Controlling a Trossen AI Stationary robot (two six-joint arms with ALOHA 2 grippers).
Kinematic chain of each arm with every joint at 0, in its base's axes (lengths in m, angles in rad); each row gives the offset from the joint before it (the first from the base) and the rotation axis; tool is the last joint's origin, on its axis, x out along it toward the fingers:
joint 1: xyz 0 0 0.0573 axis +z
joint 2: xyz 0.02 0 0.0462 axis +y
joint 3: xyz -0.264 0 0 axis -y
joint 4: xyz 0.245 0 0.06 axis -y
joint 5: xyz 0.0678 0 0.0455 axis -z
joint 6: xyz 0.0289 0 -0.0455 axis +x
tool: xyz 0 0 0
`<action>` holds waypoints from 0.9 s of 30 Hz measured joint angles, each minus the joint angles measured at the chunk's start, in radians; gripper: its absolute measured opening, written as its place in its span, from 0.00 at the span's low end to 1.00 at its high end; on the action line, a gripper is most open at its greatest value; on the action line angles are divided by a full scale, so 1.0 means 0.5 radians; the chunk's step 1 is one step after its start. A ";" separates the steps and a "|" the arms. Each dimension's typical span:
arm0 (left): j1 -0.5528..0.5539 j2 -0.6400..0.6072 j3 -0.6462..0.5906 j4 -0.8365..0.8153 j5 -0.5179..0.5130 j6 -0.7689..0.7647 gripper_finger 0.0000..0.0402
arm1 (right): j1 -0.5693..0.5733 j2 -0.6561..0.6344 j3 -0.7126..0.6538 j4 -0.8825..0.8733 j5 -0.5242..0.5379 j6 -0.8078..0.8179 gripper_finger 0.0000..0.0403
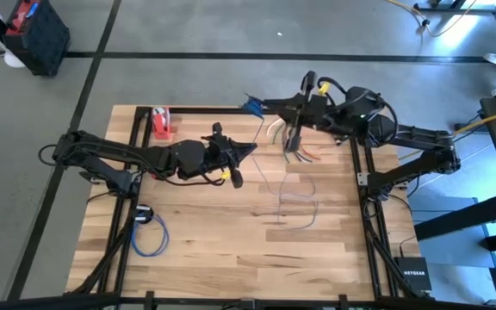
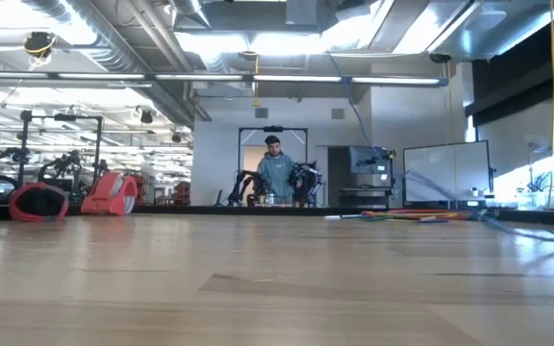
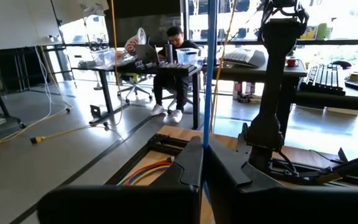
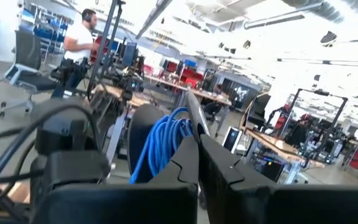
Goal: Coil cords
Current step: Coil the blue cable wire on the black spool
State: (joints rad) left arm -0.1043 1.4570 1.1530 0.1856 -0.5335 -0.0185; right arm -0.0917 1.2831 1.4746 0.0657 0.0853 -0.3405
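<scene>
The blue cord (image 3: 210, 74) runs taut in a straight line from the left gripper (image 3: 202, 163), whose fingers are pinched shut on it, up and across the table's (image 1: 231, 250) back to the right gripper (image 4: 197, 146), clamped on a blue bundle (image 4: 166, 140). Loose cords (image 1: 298, 202) lie mid-table; a blue coil (image 1: 149, 234) lies near the left edge.

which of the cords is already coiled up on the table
The blue cord near the table's front left corner: it lies in a neat round loop. The pale grey cord at mid-table sprawls loose.
</scene>
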 joint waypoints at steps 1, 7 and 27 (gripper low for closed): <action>0.000 0.000 0.000 0.002 0.000 0.001 0.01 | 0.000 0.000 0.018 -0.003 -0.001 0.000 0.01; 0.001 0.002 -0.002 0.001 -0.002 0.032 0.01 | 0.001 0.000 0.096 -0.012 0.000 0.000 0.01; 0.182 -0.047 -0.005 -0.155 -0.124 0.252 0.01 | 0.157 -0.043 0.155 -0.514 -0.132 0.068 0.01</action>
State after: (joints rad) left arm -0.0132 1.4335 1.1503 0.1079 -0.5957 0.1073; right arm -0.0131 1.2615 1.5523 -0.1914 0.0193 -0.3062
